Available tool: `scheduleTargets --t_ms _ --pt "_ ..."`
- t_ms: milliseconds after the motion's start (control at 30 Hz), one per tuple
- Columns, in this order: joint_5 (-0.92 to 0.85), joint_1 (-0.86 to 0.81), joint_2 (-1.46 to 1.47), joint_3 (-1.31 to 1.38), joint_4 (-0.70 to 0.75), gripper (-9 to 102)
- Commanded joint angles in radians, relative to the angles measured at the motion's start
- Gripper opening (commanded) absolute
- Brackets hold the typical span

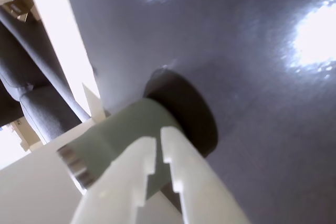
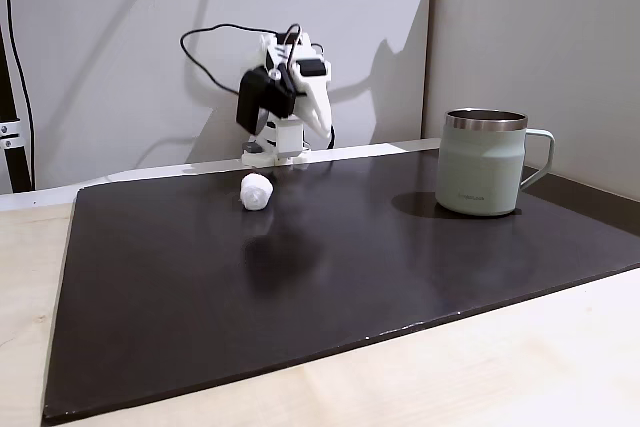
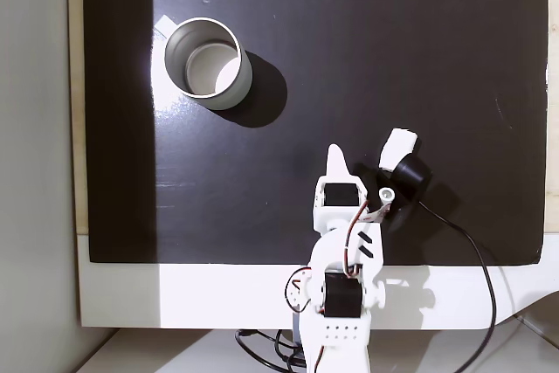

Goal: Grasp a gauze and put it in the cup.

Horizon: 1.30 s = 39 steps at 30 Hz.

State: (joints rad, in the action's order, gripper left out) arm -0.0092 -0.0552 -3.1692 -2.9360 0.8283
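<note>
one dark mat [image 2: 300,277] covers most of the table [image 2: 560,367]; in the side fixed view it runs from the near edge back to the wall.

one arm [image 3: 341,277], white, folded up at the far edge of the mat in the side fixed view, a black cable [image 2: 215,42] looping behind it. from above, the arm sits at the bottom centre.

one cup [image 2: 482,162], pale green with a steel rim, upright, mouth up. in the side fixed view it stands on the right of the mat, handle [image 2: 538,157] pointing right. from above the cup [image 3: 210,63] is top left, interior bare as far as visible. in the wrist view the cup [image 1: 115,140] appears just past the fingertips, rim toward lower left.

one gauze [image 2: 256,190], small white wad, elongated, longer than it is wide. it lies on the mat near the arm's base, left of centre, well apart from the cup. from above the gauze [image 3: 401,141] is partly hidden by the black wrist camera [image 3: 406,174].

gripper [image 1: 157,148]: two white fingers, narrow gap between the tips, nothing held.
</note>
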Motion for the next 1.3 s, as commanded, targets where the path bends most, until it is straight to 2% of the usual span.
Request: scheduleTargets --t_ms 0,167,300,633,867,1033,1267 --pt "-0.038 0.020 -0.009 0.173 0.100 0" --pt "-0.140 -0.006 0.015 0.330 0.238 0" --pt "-0.247 -0.121 0.156 0.477 0.325 0" --pt "-0.664 -0.344 0.561 0.816 0.468 2" --pt "-0.954 -0.436 0.902 1.062 0.555 10" --pt "-1.127 -0.469 1.034 1.114 0.572 16" --pt "-1.384 -0.479 1.244 1.178 0.689 24"
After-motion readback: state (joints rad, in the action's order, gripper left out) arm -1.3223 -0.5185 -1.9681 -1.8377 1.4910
